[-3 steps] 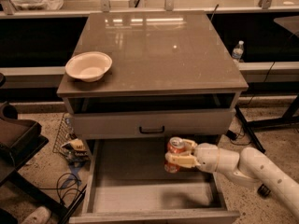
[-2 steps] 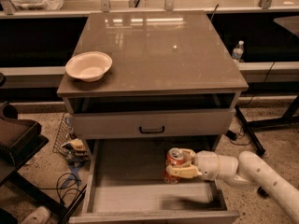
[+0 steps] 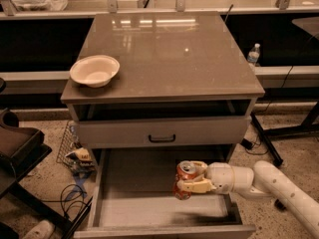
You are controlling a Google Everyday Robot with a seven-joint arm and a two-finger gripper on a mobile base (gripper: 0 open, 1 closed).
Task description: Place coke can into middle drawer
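Red can (image 3: 186,171) in gripper (image 3: 181,178) inside middle drawer (image 3: 130,209)

gripper (image 3: 188,177) gripping coke can (image 3: 185,170) inside middle drawer (image 3: 133,180), bare floor leftward

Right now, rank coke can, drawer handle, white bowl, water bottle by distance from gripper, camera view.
1. coke can, in the gripper inside the middle drawer.
2. drawer handle, above-left.
3. white bowl (tabletop left) and water bottle (far right): too close to call.
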